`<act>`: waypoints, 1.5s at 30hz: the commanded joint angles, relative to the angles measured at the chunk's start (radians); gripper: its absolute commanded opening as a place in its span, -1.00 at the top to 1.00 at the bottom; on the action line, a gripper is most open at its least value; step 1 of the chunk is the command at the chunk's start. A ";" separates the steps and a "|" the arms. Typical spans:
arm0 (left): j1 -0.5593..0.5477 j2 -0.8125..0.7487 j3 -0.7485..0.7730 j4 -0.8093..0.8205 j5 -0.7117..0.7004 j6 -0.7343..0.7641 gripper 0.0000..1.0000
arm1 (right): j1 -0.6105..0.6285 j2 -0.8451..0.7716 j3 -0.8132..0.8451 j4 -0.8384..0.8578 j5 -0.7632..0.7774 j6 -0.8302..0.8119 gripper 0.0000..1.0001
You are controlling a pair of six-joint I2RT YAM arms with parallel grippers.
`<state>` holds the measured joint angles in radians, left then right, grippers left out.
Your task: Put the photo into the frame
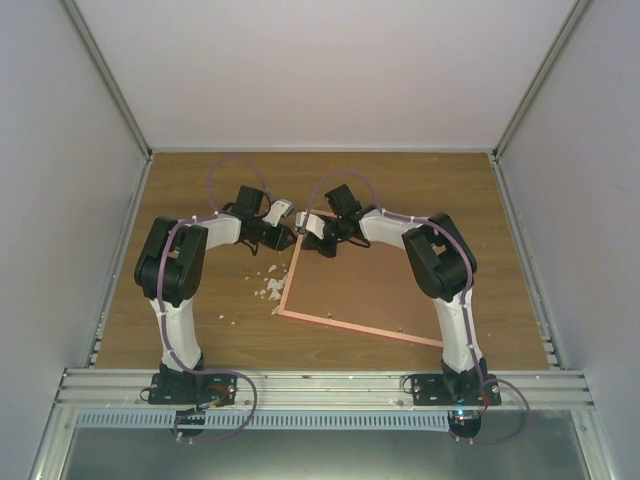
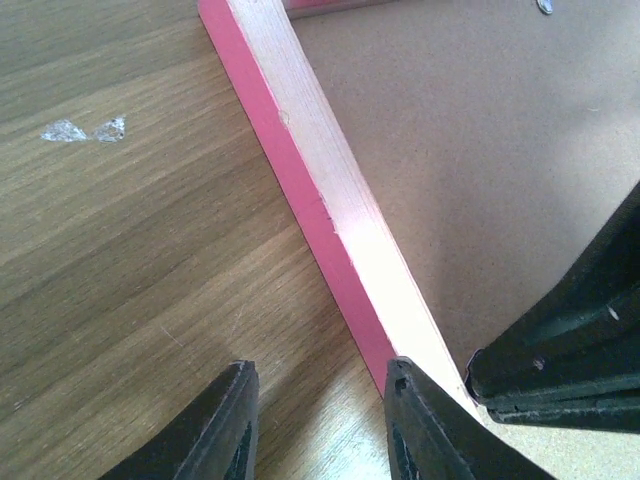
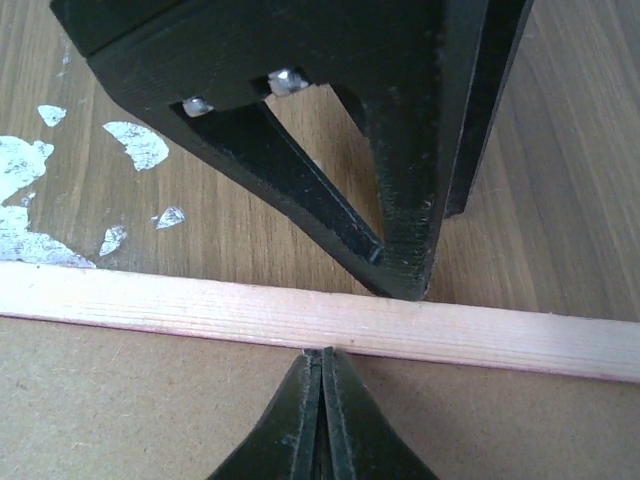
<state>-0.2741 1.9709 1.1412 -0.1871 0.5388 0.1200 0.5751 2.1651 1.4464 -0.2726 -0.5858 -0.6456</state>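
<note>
Face down on the table: the frame, brown backing board seated inside (pale back upward). At its far left corner, left end effector spread, right end effector pressed together. White scraps just beside.

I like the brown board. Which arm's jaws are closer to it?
Right. The right arm has its jaws shut over the brown board, just inside the frame edge. The left arm has its jaws open outside that edge, over the table.
</note>
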 commanded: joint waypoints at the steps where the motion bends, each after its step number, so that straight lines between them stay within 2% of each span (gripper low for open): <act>1: -0.027 0.001 -0.051 -0.064 0.064 -0.038 0.22 | 0.015 0.011 0.047 0.003 -0.019 0.043 0.81; 4: 0.010 -0.040 -0.045 -0.050 0.051 -0.023 0.18 | -0.005 -0.009 0.120 -0.088 -0.072 0.033 0.54; 8: 0.071 -0.080 -0.017 -0.036 0.016 -0.005 0.11 | -0.051 -0.088 0.155 -0.172 -0.106 0.052 0.29; 11: 0.070 -0.110 0.015 -0.044 0.003 0.074 0.07 | -0.107 -0.165 0.133 -0.222 -0.135 0.084 0.22; 16: -0.007 -0.111 0.068 -0.092 -0.059 0.214 -0.01 | -0.268 -0.278 0.054 -0.382 -0.139 0.074 0.08; 20: -0.074 -0.077 0.099 -0.090 -0.142 0.228 -0.07 | -0.438 -0.346 -0.042 -0.521 -0.112 0.070 0.02; 26: -0.116 -0.024 0.126 -0.070 -0.225 0.174 -0.30 | -0.667 -0.427 -0.155 -0.625 -0.054 0.091 -0.15; 36: -0.121 0.033 0.157 -0.079 -0.294 0.171 -0.28 | -0.889 -0.457 -0.290 -0.705 0.093 0.054 -0.16; 41: -0.120 0.045 0.145 -0.081 -0.335 0.176 -0.22 | -0.910 -0.417 -0.315 -0.685 0.127 0.068 -0.11; 45: -0.118 0.047 0.142 -0.089 -0.360 0.169 -0.16 | -0.905 -0.327 -0.321 -0.672 0.089 0.103 -0.04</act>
<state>-0.3939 1.9938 1.2751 -0.2810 0.2527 0.2947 -0.3355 1.7538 1.1450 -0.9501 -0.4877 -0.5705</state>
